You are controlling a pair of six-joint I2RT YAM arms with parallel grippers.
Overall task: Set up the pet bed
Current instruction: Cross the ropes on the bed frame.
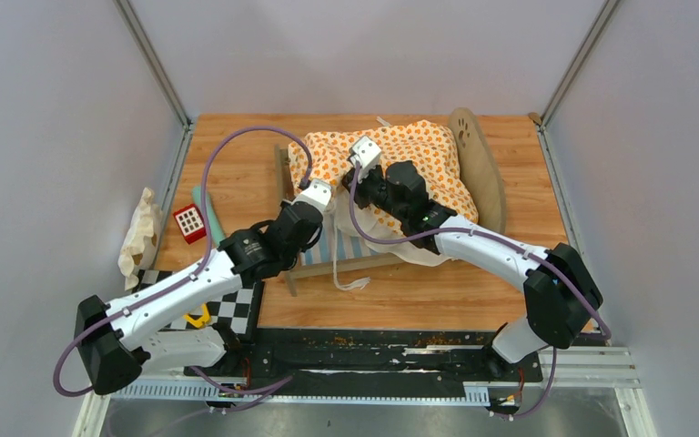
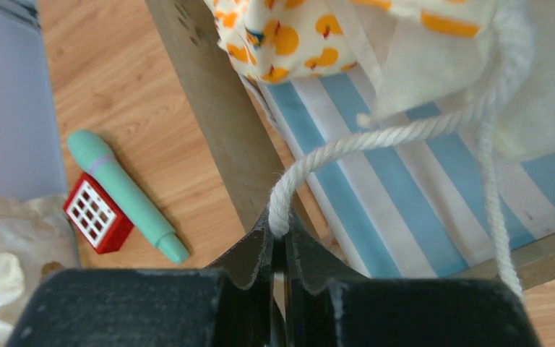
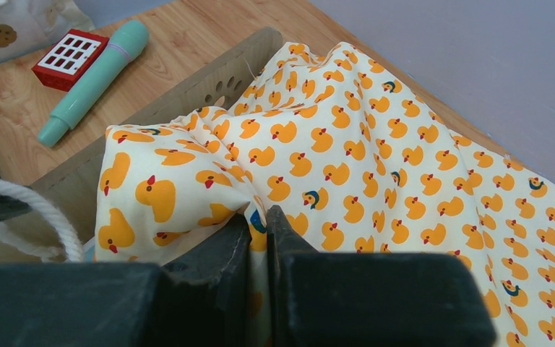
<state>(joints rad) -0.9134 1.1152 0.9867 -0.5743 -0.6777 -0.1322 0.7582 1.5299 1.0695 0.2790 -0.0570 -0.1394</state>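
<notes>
The pet bed is a light-wood frame with a blue-white striped base and stands mid-table. A cream cushion with an orange duck print lies bunched over it, leaving the near-left part of the base bare. At the bed's left end my left gripper is shut on the end of the cushion's white rope tie, beside the left end board. My right gripper is shut on a fold of the cushion near its left edge. In the top view both grippers, the left and the right, sit close together.
Left of the bed lie a red block with a white grid and a mint-green stick. A white pillow with brown prints rests at the table's left edge. A checkerboard and a yellow piece sit near the left arm's base.
</notes>
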